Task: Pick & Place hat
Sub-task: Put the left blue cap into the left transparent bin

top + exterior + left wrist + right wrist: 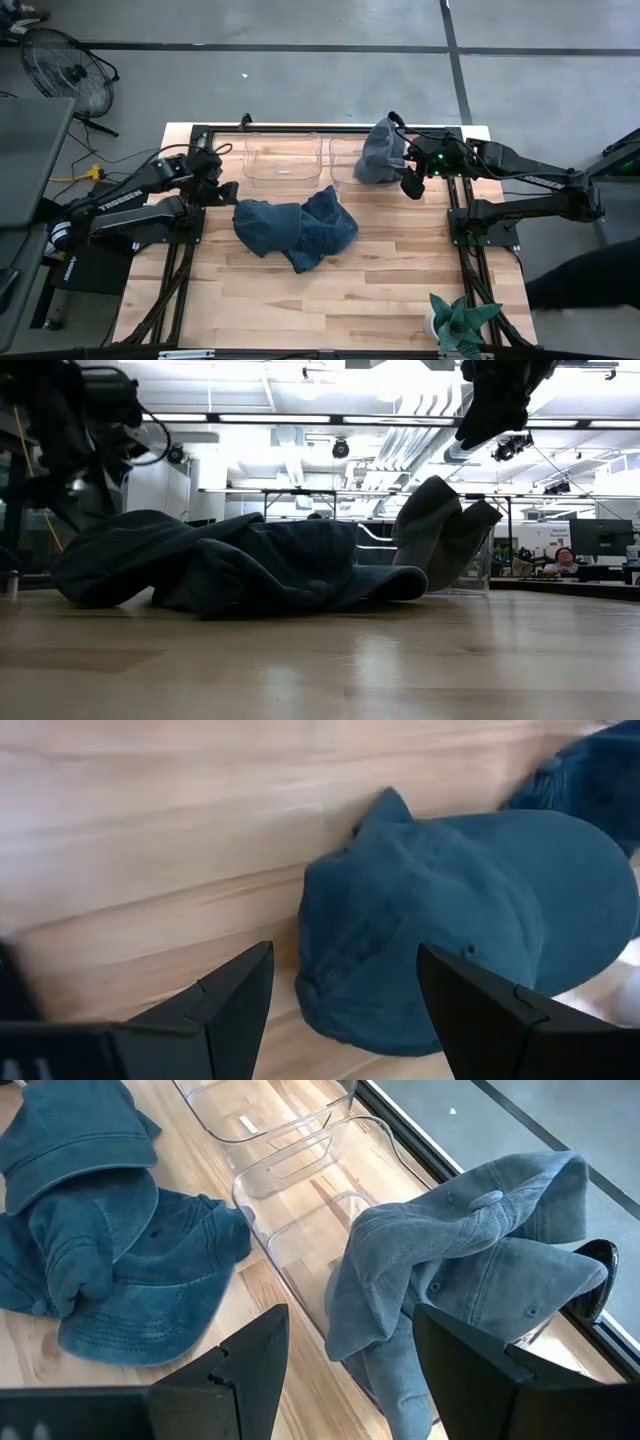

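Dark blue hats (295,232) lie heaped on the wooden table's middle; the low view shows the heap (230,565) flat on the wood. My left gripper (225,192) stands open at the heap's left end. In its wrist view one blue hat (440,950) shows past the open fingers (345,955), untouched. A grey hat (380,155) lies bunched in the right clear bin (340,160), draped over its rim (460,1250). My right gripper (410,185) hangs open above and beside the grey hat (440,525), clear of it.
A second clear bin (283,160) stands left of the first, along the far edge. A potted plant (460,325) sits at the near right corner. Black frame rails (465,250) run along the table's sides. Bare wood lies in front of the heap.
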You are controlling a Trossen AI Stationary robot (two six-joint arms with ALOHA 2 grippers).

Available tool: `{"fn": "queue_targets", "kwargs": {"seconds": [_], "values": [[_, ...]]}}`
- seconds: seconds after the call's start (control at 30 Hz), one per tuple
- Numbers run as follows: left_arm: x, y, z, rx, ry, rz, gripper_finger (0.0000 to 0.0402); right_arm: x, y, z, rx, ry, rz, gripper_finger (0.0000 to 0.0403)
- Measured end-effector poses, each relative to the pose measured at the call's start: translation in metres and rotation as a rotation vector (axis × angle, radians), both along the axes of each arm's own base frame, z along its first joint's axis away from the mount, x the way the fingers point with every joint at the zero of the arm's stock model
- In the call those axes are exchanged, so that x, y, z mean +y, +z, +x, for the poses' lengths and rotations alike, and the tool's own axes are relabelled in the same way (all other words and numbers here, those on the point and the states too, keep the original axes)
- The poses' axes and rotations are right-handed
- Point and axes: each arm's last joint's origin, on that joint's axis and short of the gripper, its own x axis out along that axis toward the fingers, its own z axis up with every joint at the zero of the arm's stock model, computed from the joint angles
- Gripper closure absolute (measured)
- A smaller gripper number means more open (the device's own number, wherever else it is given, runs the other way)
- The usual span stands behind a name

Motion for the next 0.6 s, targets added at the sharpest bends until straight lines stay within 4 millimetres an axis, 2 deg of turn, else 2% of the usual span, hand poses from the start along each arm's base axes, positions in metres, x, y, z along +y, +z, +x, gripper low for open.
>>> {"fn": "queue_targets", "kwargs": {"seconds": [0.4,0.6], "values": [[-0.004,-0.034,-0.003,0.033,0.008,-0.099,0.0158,0.000,0.000,0.000,0.004,0.006,-0.004,0.0194],[-0.003,-0.049,0.002,-0.083,-0.036,-0.127,0.0158,0.000,0.000,0.000,0.010,0.018,-0.016,0.0194]]}}
